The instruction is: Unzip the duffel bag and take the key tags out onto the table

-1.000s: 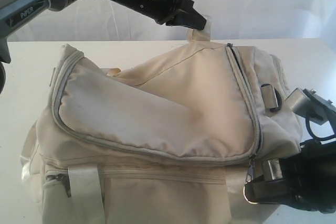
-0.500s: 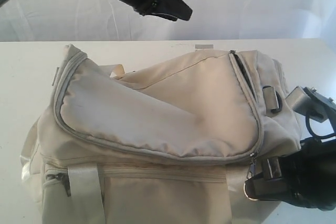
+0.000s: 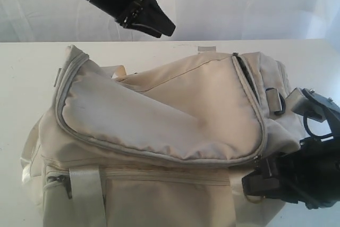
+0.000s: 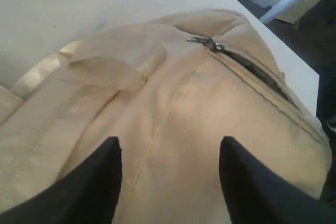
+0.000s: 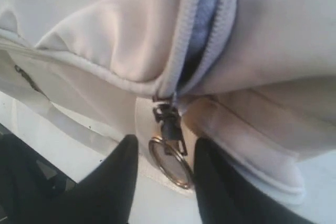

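Note:
The cream duffel bag [image 3: 159, 115] lies on the white table [image 3: 26, 78], its grey-piped curved flap zipped shut along the front. My right gripper [image 3: 253, 183] sits at the bag's near right corner. In the right wrist view it [image 5: 167, 141] is open, its two black fingers either side of the zip's metal pull ring [image 5: 170, 163], and a gap shows beside the ring. My left gripper [image 3: 169, 29] hangs in the air above the bag's far side. Its jaws [image 4: 170, 142] are open and empty over the cream fabric [image 4: 184, 103]. The key tags are hidden.
A second zip slider [image 4: 210, 43] sits at the far end of the flap, by a short open stretch of zip [image 3: 244, 73]. A grey side loop [image 3: 276, 102] and a pale webbing strap [image 3: 85, 190] hang off the bag. The table's edge [image 4: 294, 51] runs near the bag's end.
My left arm has let go of the far strap and moved to the left, and the bag's top has sunk. My right gripper has opened around the pull ring.

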Robot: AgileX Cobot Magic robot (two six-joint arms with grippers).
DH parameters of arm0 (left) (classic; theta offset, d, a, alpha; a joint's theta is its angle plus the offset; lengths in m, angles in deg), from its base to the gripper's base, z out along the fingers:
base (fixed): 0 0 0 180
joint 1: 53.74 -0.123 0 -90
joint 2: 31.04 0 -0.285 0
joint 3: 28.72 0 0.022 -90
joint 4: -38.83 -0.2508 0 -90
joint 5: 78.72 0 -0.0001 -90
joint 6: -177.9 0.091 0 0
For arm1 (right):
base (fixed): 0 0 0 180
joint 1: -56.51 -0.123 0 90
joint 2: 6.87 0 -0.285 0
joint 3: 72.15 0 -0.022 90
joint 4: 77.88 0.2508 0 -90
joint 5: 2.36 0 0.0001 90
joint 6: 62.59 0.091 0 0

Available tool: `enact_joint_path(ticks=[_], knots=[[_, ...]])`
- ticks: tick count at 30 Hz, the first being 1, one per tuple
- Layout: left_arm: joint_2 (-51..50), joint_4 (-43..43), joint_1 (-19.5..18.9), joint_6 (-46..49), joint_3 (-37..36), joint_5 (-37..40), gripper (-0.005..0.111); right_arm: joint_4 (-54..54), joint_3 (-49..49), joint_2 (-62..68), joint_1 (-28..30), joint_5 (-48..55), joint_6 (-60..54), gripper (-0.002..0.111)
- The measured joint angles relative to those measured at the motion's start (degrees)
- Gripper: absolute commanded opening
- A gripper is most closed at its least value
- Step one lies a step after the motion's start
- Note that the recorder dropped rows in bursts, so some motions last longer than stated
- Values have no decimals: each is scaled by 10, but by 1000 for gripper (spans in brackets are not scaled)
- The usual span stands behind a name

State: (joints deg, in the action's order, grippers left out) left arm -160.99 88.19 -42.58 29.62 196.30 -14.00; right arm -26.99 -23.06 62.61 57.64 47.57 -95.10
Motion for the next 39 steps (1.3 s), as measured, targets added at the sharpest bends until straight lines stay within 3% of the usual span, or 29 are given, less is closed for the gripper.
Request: enact_joint_path(ticks=[5, 15, 18, 20, 21, 22, 23, 24, 25, 26, 28, 30, 32, 36, 39], knots=[[63, 2, 0, 45, -128, -1, 59, 0, -5, 3, 0, 6, -5, 57], [277, 91, 1, 172, -407, -1, 59, -51, -86, 3, 0, 31, -9, 57], [335, 101, 20, 195, -488, -1, 59, -62, -110, 3, 0, 31, -9, 57], [363, 114, 53, 212, -550, -1, 59, -64, -126, 3, 0, 29, -8, 57], [377, 129, 102, 233, -605, -2, 59, -65, -140, 3, 0, 24, -7, 57], [379, 135, 125, 243, -624, -3, 59, -66, -147, 3, 0, 20, -7, 57], [380, 159, 186, 269, -660, -33, 59, -72, -162, 3, 0, 14, -5, 57], [380, 171, 211, 282, -670, -62, 59, -77, -168, 3, 0, 14, -2, 57], [377, 191, 272, 309, -684, -155, 59, -98, -182, 3, 0, 14, 12, 57], [375, 199, 294, 315, -686, -197, 59, -114, -187, 3, 0, 14, 23, 57], [367, 220, 376, 337, -687, -376, 59, -172, -204, 4, 0, 13, 74, 57], [355, 241, 412, 355, -687, -466, 59, -190, -207, 6, 0, 8, 92, 57], [334, 273, 434, 384, -687, -506, 59, -191, -208, 6, 0, 3, 95, 57], [288, 359, 446, 443, -682, -566, 59, -191, -208, 6, 0, 2, 96, 57], [257, 375, 446, 461, -643, -572, 59, -189, -208, 6, 0, 2, 97, 57]])
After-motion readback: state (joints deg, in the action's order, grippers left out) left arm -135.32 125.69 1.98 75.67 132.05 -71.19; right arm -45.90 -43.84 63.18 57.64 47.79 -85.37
